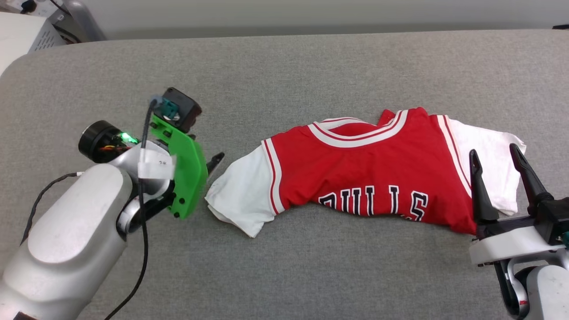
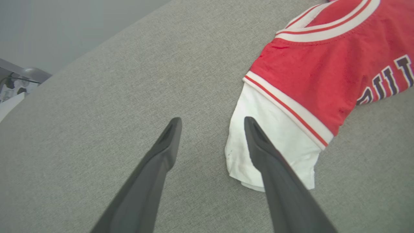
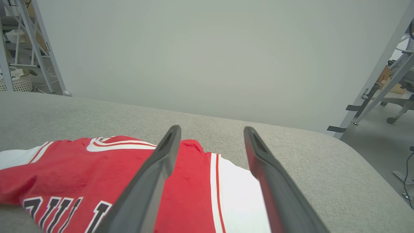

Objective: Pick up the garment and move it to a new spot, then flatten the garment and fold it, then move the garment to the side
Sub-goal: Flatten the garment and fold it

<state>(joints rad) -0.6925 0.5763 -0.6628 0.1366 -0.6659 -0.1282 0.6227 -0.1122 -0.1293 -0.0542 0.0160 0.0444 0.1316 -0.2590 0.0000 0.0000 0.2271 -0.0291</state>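
The garment (image 1: 369, 173) lies front up on the grey table, its lower half folded under so the black letters are cut off at the near fold. Its white sleeves spread left and right. My left gripper (image 1: 213, 166) hovers open just left of the left sleeve (image 2: 275, 142); in the left wrist view one finger (image 2: 271, 161) overlaps the sleeve's edge while the other finger stands over bare table. My right gripper (image 1: 495, 155) is open above the right sleeve (image 3: 239, 197) and the red-white trim, with nothing between its fingers.
The grey fabric table (image 1: 284, 75) spreads wide to the left and behind the garment. Its far edge meets a pale wall (image 3: 207, 48). Equipment (image 1: 26, 26) sits beyond the far left corner; metal frames and a chair (image 3: 397, 81) stand off the right side.
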